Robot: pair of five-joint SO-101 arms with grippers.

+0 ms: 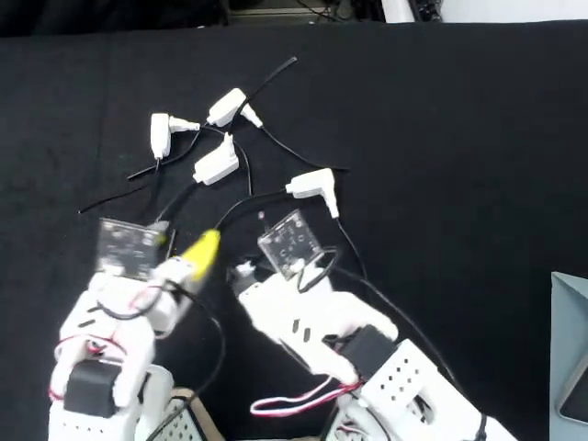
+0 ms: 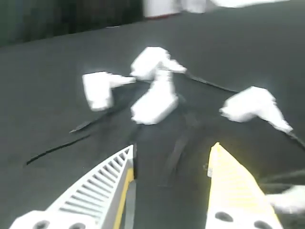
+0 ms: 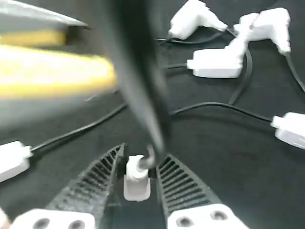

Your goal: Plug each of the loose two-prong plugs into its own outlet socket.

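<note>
Several white two-prong plugs with black cords lie on the black table: one point(image 1: 160, 133) at the far left, one point(image 1: 228, 107) behind it, one point(image 1: 217, 163) in the middle and an angled one point(image 1: 314, 185) to the right. My left gripper point(image 1: 197, 253), with one yellow finger point(image 2: 233, 186), stands open just short of them and holds nothing; the middle plug point(image 2: 155, 98) lies ahead of it point(image 2: 172, 148). My right gripper point(image 3: 142, 155) is shut on a small white plug point(image 3: 137, 180) whose black cord point(image 3: 138, 95) runs up across the right wrist view. It point(image 1: 246, 273) sits beside the left gripper.
Thin black cords point(image 1: 276, 138) loop between the plugs and cross the table in front of both grippers. A grey object point(image 1: 571, 349) stands at the right edge. The left arm's yellow finger point(image 3: 52, 76) hangs close to the left of the right gripper.
</note>
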